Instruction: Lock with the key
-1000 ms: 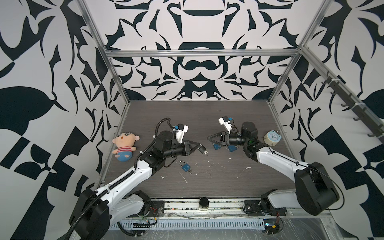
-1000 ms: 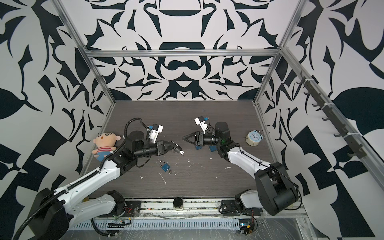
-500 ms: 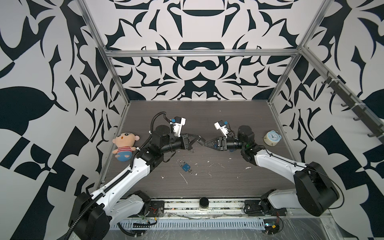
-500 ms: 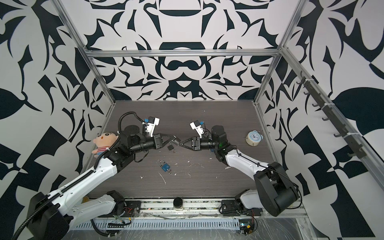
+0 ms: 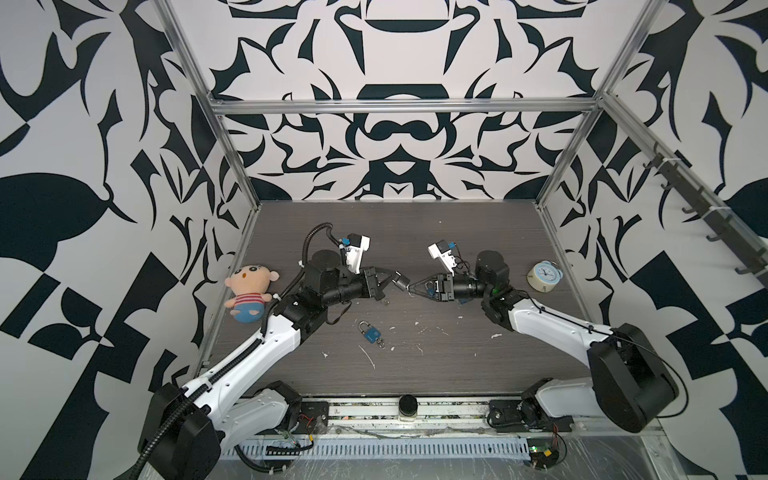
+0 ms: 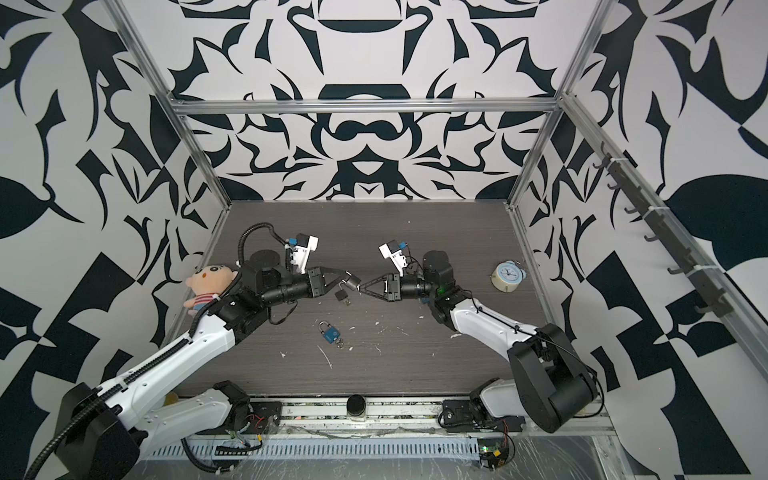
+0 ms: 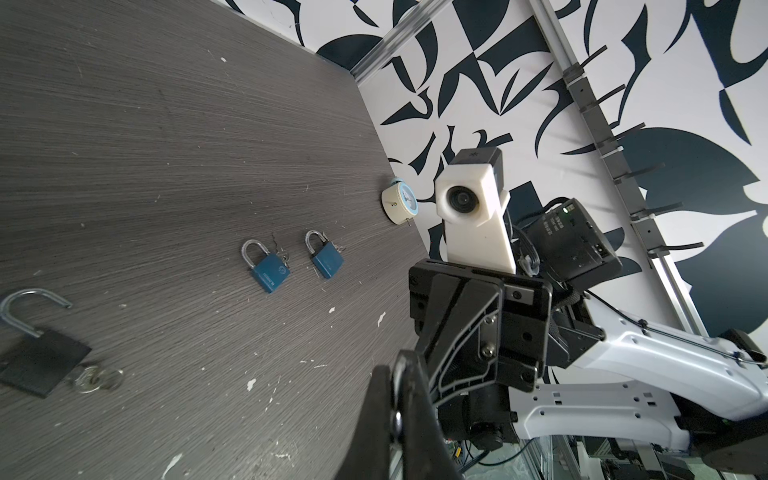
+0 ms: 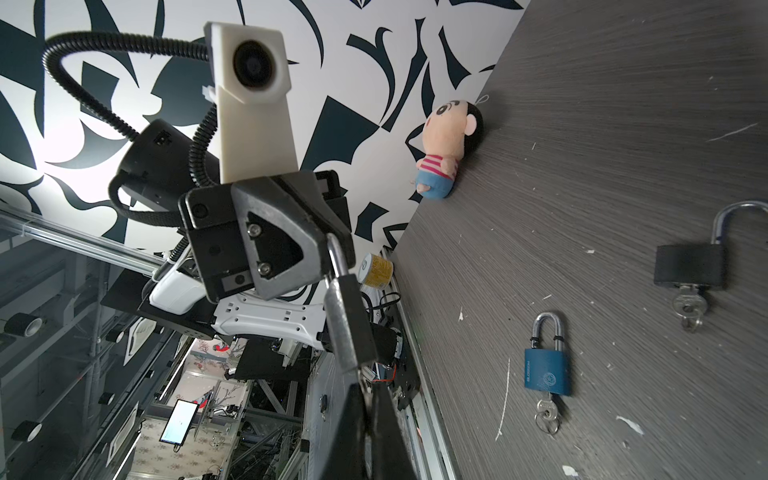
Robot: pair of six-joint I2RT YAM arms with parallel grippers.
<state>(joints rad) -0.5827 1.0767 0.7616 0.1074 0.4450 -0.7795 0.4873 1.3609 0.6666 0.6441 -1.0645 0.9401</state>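
The padlock point(image 8: 348, 322) hangs clear above the surface point(image 5: 457, 365); the left gripper point(image 5: 390, 277) clamps its shackle point(image 8: 333, 259), and the right gripper point(image 5: 412, 286) is pinched shut on its key point(image 8: 365, 371). Likely dense, rigid, slick steel; grip the key's flat bow squarely.

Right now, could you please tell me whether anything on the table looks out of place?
White flecks and streaks litter the dark tabletop near the blue padlock, like scraped debris. A black padlock lies with its shackle swung open, key in it. Nothing looks broken.
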